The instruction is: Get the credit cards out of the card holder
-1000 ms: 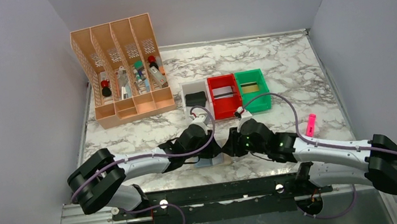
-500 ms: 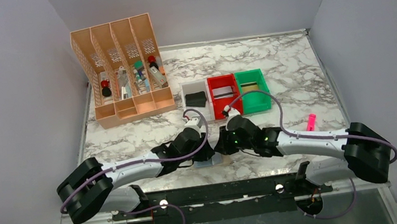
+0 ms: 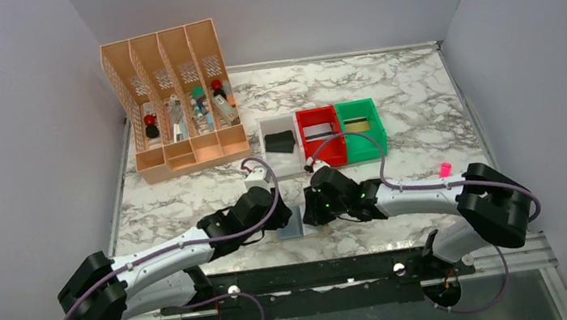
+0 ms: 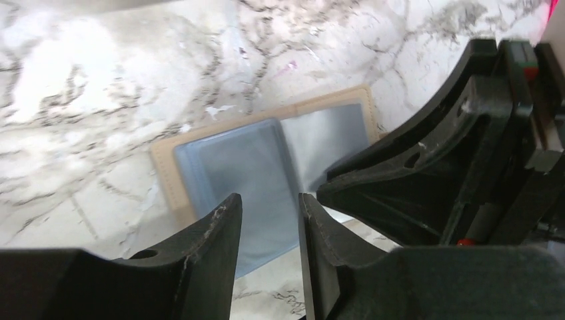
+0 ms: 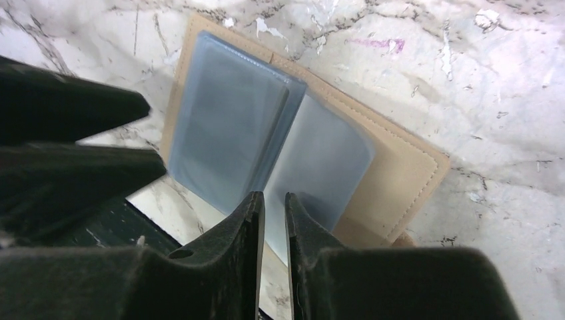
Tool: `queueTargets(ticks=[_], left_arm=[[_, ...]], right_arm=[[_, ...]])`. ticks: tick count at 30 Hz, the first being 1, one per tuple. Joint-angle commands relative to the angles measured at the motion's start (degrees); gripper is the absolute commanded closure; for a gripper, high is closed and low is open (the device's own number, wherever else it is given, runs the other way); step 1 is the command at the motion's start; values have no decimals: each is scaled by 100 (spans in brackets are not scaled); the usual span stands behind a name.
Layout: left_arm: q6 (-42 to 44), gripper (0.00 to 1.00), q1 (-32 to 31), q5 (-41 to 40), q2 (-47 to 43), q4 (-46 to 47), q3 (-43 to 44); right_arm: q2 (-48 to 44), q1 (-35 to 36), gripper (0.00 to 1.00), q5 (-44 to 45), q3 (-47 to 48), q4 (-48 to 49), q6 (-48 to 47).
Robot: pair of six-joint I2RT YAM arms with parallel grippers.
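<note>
The card holder point(image 3: 295, 226) lies open near the table's front edge, tan with pale blue-grey pockets point(image 4: 246, 167). One pocket leaf stands up along the middle fold point(image 5: 230, 133). I cannot tell if any card sits in the pockets. My left gripper point(image 4: 270, 203) hovers over the left pocket with its jaws a little apart and empty. My right gripper point(image 5: 274, 198) is over the right pocket with only a narrow gap and nothing clearly between. A black credit card point(image 3: 280, 141) lies in the white bin. A silvery card point(image 3: 319, 132) lies in the red bin.
The white bin point(image 3: 265, 134), red bin point(image 3: 336, 147) and green bin point(image 3: 378, 125) stand in a row behind the grippers. A tall orange organiser point(image 3: 181, 152) is at the back left. A pink marker point(image 3: 444, 168) lies to the right. The two grippers point(image 3: 295, 212) almost touch.
Both arms have swung to the left. Both grippers have shifted left over the card holder and stay close together. The holder has not moved.
</note>
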Motion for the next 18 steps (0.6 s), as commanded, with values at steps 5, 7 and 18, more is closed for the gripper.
queueTargets(ticks=[5, 7, 18], left_arm=[[-564, 53, -5, -1294, -939, -958, -331], [-787, 51, 1, -1606, -1044, -1199, -339], [-706, 36, 984, -1273, -854, -1156, -514]], right_arm=[[91, -15, 73, 208, 225, -346, -389], [-12, -15, 72, 264, 264, -384, -495], [250, 259, 67, 560, 663, -407, -625]])
